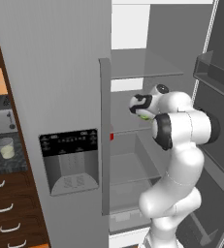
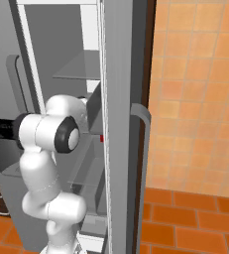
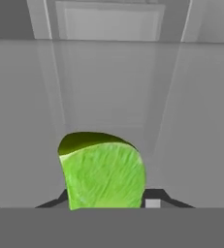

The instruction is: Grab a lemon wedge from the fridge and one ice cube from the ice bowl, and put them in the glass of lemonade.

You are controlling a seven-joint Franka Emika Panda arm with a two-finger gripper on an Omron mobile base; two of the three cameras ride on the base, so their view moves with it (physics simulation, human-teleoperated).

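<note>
Far left in the left base view: toaster (image 1: 1, 121) on the desk (image 1: 7, 162), glass (image 1: 6, 147) of pale liquid just in front of it, wooden drawers (image 1: 9, 208) below. Next right: closed fridge (image 1: 55, 72) door with black dispenser (image 1: 70, 160) and long handle (image 1: 104, 135). Right of the handle: open compartment with grey shelves (image 1: 142, 65), small red item (image 1: 111, 137) at the door edge. Further right: end effector (image 1: 143, 114) reaching into the compartment above a middle shelf, a bit of bright green wedge (image 1: 145, 116) at its tip. In the hand view: wedge (image 3: 103, 172) large and close between the dark fingertips (image 3: 153, 203), seemingly pinched there, though actual contact cannot be told. Far right in the right base view: orange tiled wall (image 2: 195, 89) and floor (image 2: 185, 223).
</note>
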